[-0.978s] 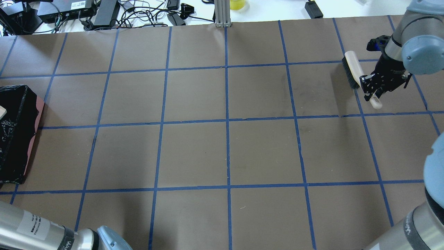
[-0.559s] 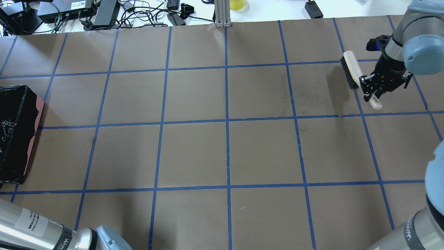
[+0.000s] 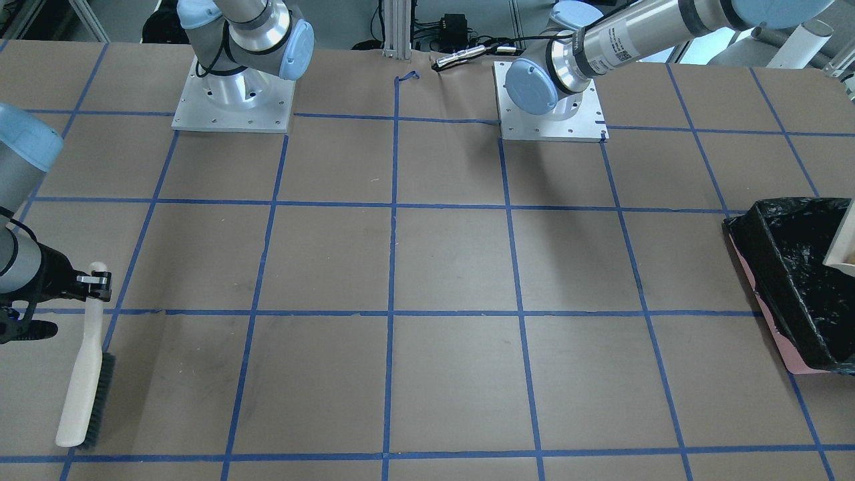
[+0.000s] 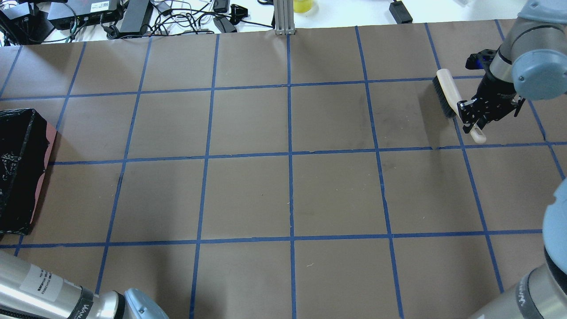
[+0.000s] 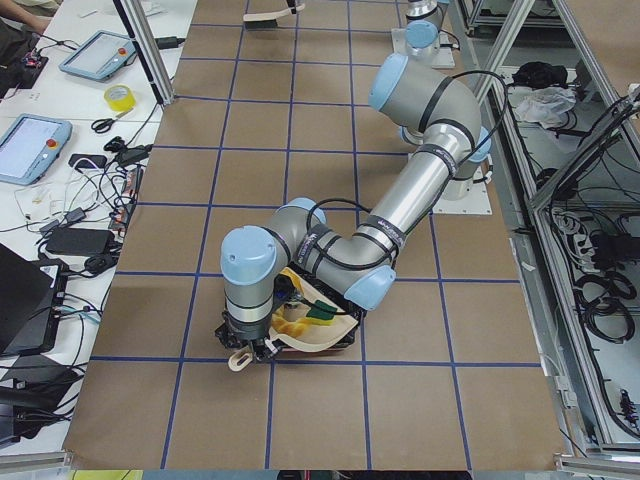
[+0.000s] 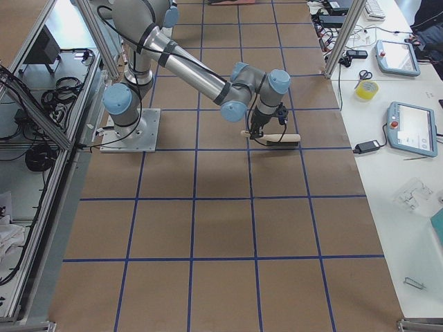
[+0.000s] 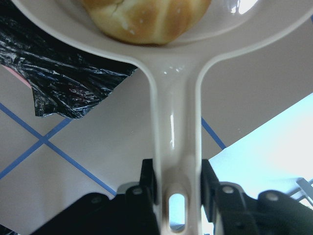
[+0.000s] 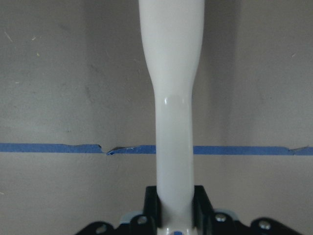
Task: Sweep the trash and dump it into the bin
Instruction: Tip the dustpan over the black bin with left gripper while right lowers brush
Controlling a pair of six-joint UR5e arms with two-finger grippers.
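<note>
My left gripper (image 7: 178,196) is shut on the handle of the beige dustpan (image 7: 173,112). The pan is over the bin (image 4: 17,173), whose black liner (image 7: 63,83) shows under it. The tan croissant-like piece (image 7: 146,19) lies in the pan. In the exterior left view the pan (image 5: 310,340) also holds the yellow-brown lump (image 5: 290,322) and the green sponge wedge (image 5: 322,313). My right gripper (image 4: 473,117) is shut on the handle of a white brush (image 4: 446,91), low over the table at the far right.
The bin (image 3: 795,280) stands at the table's left end, its pink side facing the middle. Cables and electronics (image 4: 110,17) lie beyond the far edge. The two arm bases (image 3: 234,100) stand at the robot's side of the table.
The right gripper has held the brush in nearly the same place. A beige bit of the dustpan over the bin has left the overhead view at the left edge.
</note>
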